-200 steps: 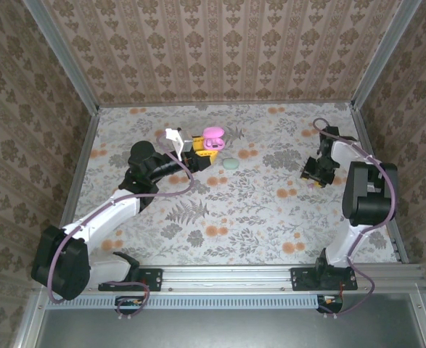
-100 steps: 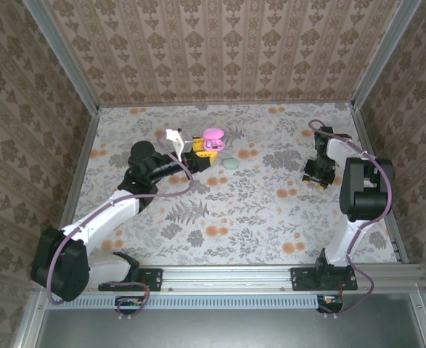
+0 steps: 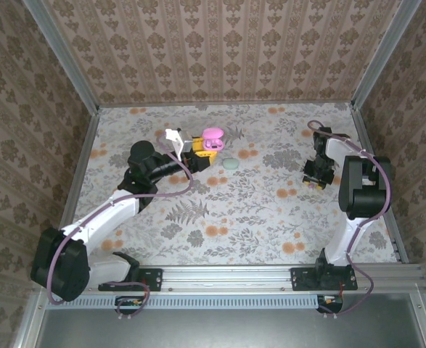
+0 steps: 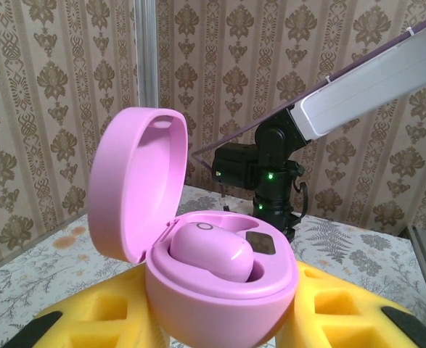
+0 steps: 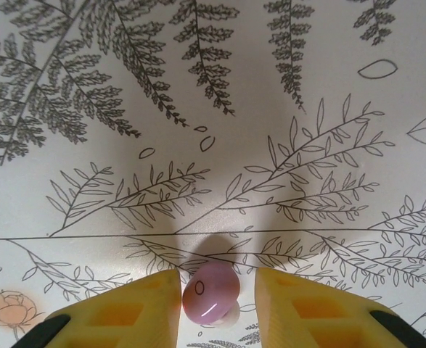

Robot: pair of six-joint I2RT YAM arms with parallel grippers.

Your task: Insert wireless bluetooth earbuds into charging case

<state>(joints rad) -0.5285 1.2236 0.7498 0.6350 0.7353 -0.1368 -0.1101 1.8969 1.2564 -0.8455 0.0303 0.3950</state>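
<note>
Pink charging case [image 4: 220, 290] sits clamped in my left claw [image 4: 223, 330]. It is held upright with its lid tipped open toward the upper left of the left wrist frame, so the opening faces up for loading. One seated earbud [image 4: 209, 250] already lies inside. My right claw [image 5: 217, 290], at the bottom centre of its wrist frame, has its yellow fingers [image 5: 118, 315] apart. They straddle the loose earbud [image 5: 210, 297] on the patterned table [image 5: 198, 109], placed to close on it. Whether either finger touches it yet, I cannot quite tell. The case's second socket is hidden beside the seated bud. A small pale-green round thing [image 3: 231, 164] lies near the case in the overhead frame, too small to identify.
</note>
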